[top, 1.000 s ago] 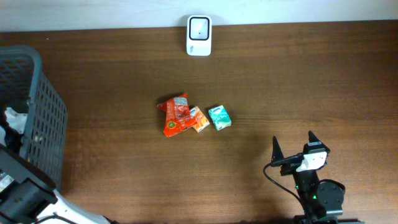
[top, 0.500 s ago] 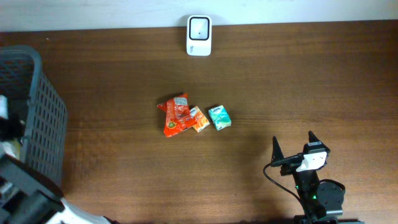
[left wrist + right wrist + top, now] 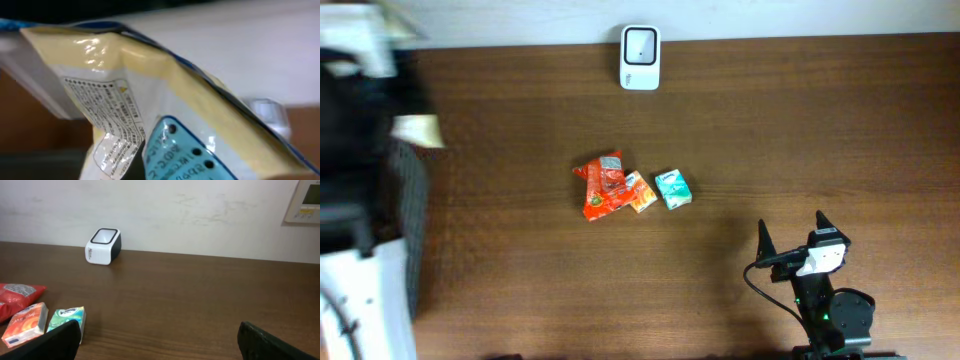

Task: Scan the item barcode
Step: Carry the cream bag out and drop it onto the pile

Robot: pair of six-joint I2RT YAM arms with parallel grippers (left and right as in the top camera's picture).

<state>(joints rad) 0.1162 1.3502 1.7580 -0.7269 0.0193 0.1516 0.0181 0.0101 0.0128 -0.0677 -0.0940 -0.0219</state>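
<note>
Left arm (image 3: pixel 350 120): risen out of the grey basket (image 3: pixel 413 215) since a second ago. It is now a blurred mass over the table's (image 3: pixel 820 120) left edge and covers most of the basket, so the contents are hidden. Left gripper: fingers not made out in either view, closed tight on the yellow packet (image 3: pixel 150 90). The packet fills the wrist view, cut off on all sides but the top, and shows overhead (image 3: pixel 418 130) raised beside the arm. Scanner (image 3: pixel 640 43): upright at the far edge, well apart from the packet. Red pouch (image 3: pixel 603 185), orange carton (image 3: pixel 640 192) and green carton (image 3: pixel 672 188): clustered mid-table. Right gripper (image 3: pixel 790 222): low at the near right, jaws spread wide, empty.
</note>
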